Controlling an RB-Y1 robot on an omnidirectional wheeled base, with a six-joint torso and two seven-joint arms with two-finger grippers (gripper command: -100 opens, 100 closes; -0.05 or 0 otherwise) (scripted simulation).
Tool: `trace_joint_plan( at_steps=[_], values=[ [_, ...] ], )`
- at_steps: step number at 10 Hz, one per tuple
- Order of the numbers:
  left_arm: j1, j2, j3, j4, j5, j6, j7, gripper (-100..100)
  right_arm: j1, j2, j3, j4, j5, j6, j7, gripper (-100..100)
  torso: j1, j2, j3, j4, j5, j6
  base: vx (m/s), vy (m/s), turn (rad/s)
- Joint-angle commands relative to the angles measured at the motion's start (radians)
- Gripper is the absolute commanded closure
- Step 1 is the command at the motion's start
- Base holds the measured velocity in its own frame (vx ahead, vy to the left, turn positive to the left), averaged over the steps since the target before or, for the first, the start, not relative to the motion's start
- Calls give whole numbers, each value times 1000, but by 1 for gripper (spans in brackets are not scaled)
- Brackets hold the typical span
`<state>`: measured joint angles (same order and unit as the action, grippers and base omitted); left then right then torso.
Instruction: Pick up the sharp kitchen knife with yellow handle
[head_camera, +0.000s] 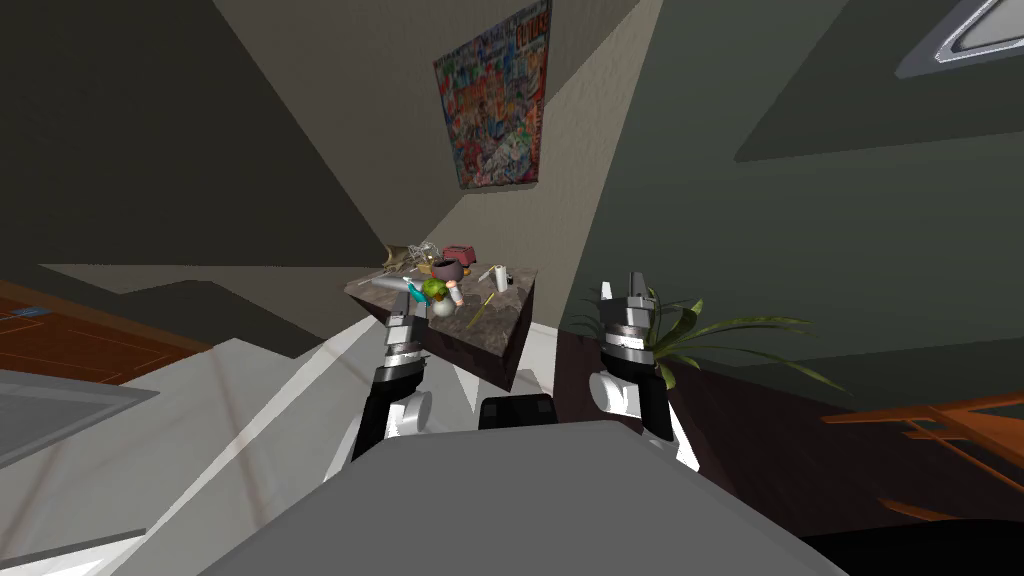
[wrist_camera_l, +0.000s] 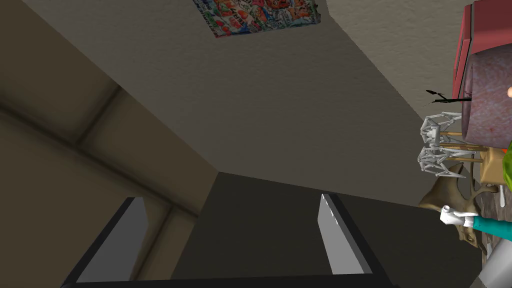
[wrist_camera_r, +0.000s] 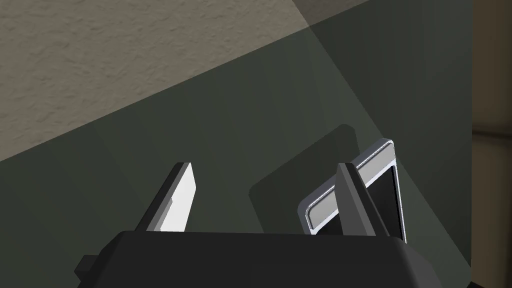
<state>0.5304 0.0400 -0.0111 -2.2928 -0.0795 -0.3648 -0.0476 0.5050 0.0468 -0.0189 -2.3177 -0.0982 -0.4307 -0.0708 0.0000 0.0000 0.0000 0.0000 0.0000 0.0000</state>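
The left jaws and right jaws stand apart, empty; a slim yellow-handled knife (head_camera: 482, 306) lies on the mottled stone counter (head_camera: 498, 345).

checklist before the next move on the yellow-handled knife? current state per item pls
1. Left gripper open and empty: ok.
2. Right gripper open and empty: ok.
3. Knife located: ok, likely the thin yellowish sliver near the front edge of the table.
4. Handle end told from blade end: cannot tell.
5. Left gripper aimed at knife: not ok, it faces the wall, with the clutter off to one side.
6. Clearance from the white paper towel roll: cannot tell.
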Motion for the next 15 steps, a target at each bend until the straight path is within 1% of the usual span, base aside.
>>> trace_joint_plan(
  at_steps=[1, 3, 5, 6, 8, 9, 11, 12, 13, 14, 15],
  values=[
    [-8, 37, 16, 7, 24, 32, 9, -100, 0, 0, 0, 0, 0, 0, 0, 0, 0, 0, 0, 0, 0, 0, 12, -48, 53],
    [-21, 66, 38, 16, 59, 76, 22, -100, 0, 0, 0, 0, 0, 0, 0, 0, -6, -1, -1, 0, -1, 0, 14, -122, 90],
    [-38, 90, 68, 28, 109, 133, 40, -100, 0, 0, 0, 0, 0, 0, 0, 0, -10, -1, -1, 0, -2, 0, 2, -152, 81],
    [-38, 90, 68, 28, 109, 135, 40, -100, 0, 0, 0, 0, 0, 0, 0, 0, -10, 0, 0, 0, -2, 0, -6, -104, 59],
    [-59, 111, 105, 43, 170, 194, 60, -100, 0, 0, 0, 0, 0, 0, 0, 0, -6, 0, 0, 0, -1, 0, -3, -116, 95],
    [-59, 111, 105, 43, 170, 205, 60, -100, 0, 0, 0, 0, 0, 0, 0, 0, -9, 0, 0, 0, -2, 0, -7, -126, 70],
    [-83, 127, 146, 59, 238, 267, 83, -100, 0, 0, 0, 0, 0, 0, 0, 0, -8, -1, -1, 0, -2, 0, -2, -142, 106],
    [-83, 127, 146, 59, 240, 282, 83, -100, 0, 0, 0, 0, 0, 0, 0, 0, -10, 0, 0, 0, -2, 0, -21, -137, 61],
    [-95, 135, 167, 67, 277, 317, 95, -100, 0, 0, 0, 0, 0, 0, 0, 0, -9, 0, 0, 0, -2, 0, -11, -128, 106],
    [-95, 135, 167, 67, 277, 324, 95, -100, 0, 0, 0, 0, 0, 0, 0, 0, -9, 0, 0, 0, -2, 0, 2, -97, 48],
    [-108, 141, 190, 75, 315, 366, 108, -100, 0, 0, 0, 0, 0, 0, 0, 0, -7, -1, 0, 0, -2, 0, -4, -117, 69]
  ],
)
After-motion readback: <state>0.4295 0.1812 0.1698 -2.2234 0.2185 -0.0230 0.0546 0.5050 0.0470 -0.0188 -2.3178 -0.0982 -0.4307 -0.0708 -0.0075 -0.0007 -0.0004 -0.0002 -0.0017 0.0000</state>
